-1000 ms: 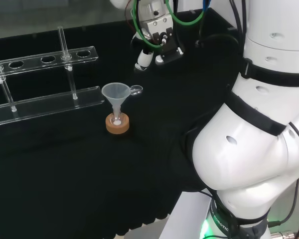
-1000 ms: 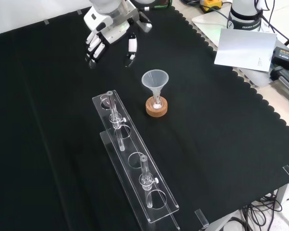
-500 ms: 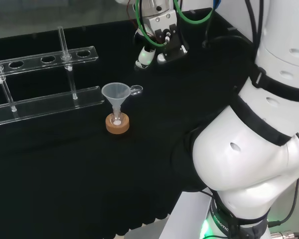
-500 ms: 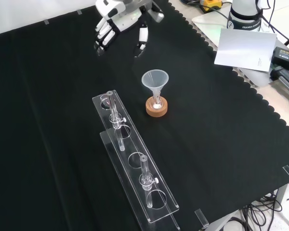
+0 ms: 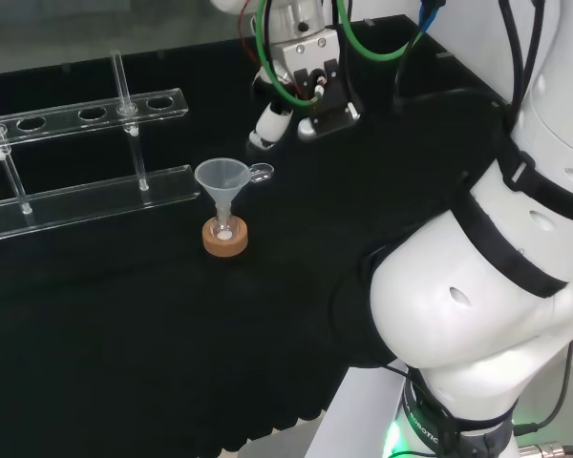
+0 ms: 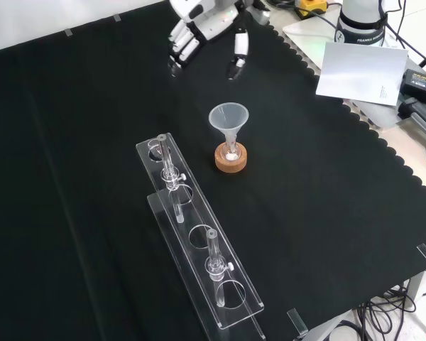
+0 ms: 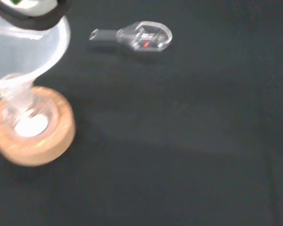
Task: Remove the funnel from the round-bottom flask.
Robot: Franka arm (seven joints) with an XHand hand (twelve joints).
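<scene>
A clear plastic funnel (image 5: pixel 222 179) stands with its stem in a small round-bottom flask (image 5: pixel 225 229), which rests on a cork ring (image 5: pixel 225 240) mid-cloth. The front view shows the same funnel (image 6: pixel 228 117) above the cork ring (image 6: pixel 231 159). My hand (image 5: pixel 304 72) hangs over the cloth to the upper right of the funnel in the head view, apart from it. Its fingers (image 5: pixel 267 124) point down, relaxed, and hold nothing. In the front view the hand (image 6: pixel 211 20) is beyond the funnel, near the top edge. The wrist view has the funnel (image 7: pixel 23 52) and cork ring (image 7: pixel 35 136) close by.
A clear plastic tube rack (image 6: pixel 199 241) with upright glass pieces lies in front of the flask in the front view, and on the left as the rack (image 5: pixel 86 191) in the head view. A small clear piece (image 7: pixel 141 36) lies on the cloth beside the funnel.
The hand has moved to the right in the front view, staying beyond the funnel, and its fingers hang a little higher over the table. Funnel and flask have not moved.
</scene>
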